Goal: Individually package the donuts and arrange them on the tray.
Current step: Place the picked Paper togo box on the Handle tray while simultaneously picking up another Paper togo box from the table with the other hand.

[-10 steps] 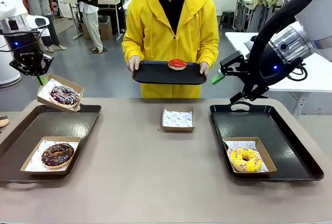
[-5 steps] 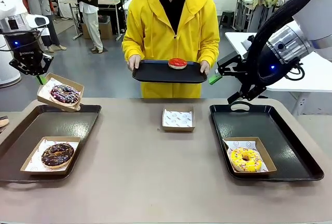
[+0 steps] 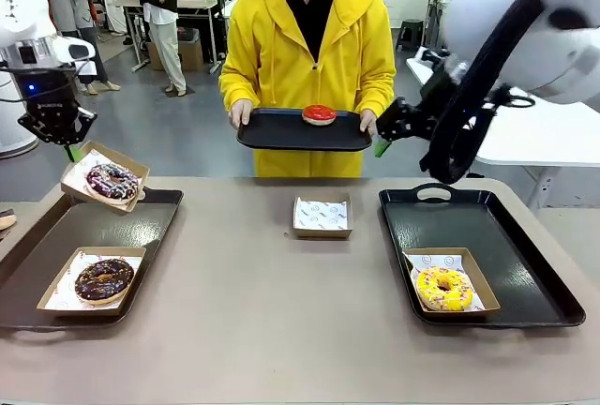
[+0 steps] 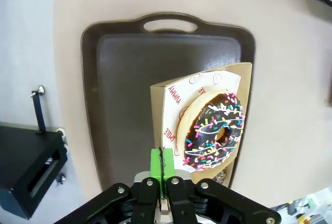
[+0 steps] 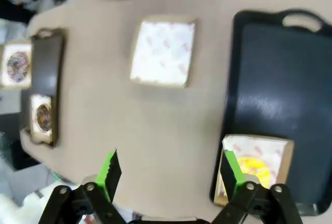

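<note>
The left gripper [image 4: 162, 157] pinches the brown paper box [image 4: 157, 115] with the dark purple sprinkle donut [image 4: 205, 141] above the black tray [image 4: 119, 89]; the spread right gripper [image 5: 169, 166] has swung nearer the shiny red donut [image 3: 320, 114], probably next

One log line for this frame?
left gripper: shut on purple donut box, over left tray | right gripper: open, empty | red donut: on person's tray

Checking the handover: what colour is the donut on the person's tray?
The donut is glossy red, clearest in the front view.
</note>
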Robot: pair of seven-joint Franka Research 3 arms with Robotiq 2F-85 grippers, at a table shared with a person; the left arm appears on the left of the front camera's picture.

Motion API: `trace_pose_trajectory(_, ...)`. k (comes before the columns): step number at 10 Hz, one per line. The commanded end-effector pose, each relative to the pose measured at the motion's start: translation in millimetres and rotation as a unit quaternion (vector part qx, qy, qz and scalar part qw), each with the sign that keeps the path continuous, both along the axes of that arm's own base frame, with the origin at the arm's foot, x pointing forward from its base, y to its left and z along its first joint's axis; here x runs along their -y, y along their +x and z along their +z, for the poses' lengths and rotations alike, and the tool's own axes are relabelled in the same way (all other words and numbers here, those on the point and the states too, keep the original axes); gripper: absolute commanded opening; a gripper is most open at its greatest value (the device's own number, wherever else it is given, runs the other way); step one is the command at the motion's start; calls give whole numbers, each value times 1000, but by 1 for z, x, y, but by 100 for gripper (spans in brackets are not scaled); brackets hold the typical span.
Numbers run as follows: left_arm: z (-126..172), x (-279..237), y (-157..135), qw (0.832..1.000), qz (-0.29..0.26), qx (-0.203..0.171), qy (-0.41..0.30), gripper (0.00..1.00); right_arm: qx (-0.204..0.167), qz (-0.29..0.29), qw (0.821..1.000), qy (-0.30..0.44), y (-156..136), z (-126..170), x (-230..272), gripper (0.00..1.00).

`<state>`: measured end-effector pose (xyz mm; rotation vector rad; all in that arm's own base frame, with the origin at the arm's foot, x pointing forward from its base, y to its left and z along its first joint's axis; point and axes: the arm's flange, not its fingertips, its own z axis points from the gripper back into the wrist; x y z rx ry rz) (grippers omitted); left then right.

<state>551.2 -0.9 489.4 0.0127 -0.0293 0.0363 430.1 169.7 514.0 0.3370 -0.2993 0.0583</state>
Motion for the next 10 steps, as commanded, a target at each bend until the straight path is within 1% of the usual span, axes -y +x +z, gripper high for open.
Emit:
trace_pose_trajectory(1, -26, -1, 1, 999, -39, 1, 24, 1, -3, -54, 996, -65, 44, -10, -33, 100)
trace_pose_trajectory(2, -36, -1, 3, 999, -47, -7, 16, 1, 1, -61, 995, -82, 59, -17, -45, 100)
trace_pose_trajectory(4, -52, 1, 4, 998, -54, -20, 2, 1, -11, -59, 993, -106, 84, -34, -63, 100)
trace_pose_trajectory(6, -62, 1, 2, 998, -60, -31, -2, 1, -36, -51, 993, -104, 100, -51, -74, 100)
trace_pose_trajectory(7, -64, 1, 2, 998, -52, -33, -4, 1, -43, -49, 993, -101, 103, -58, -77, 100)
trace_pose_trajectory(8, -63, 1, 2, 998, -39, -38, -7, 1, -48, -32, 995, -86, 98, -59, -78, 100)
trace_pose_trajectory(9, -64, 3, 4, 998, -47, -39, 7, 1, -32, -39, 994, -99, 96, -64, -68, 100)
trace_pose_trajectory(10, -64, 3, 4, 998, -47, -39, 7, 1, -32, -39, 994, -99, 96, -64, -68, 100)
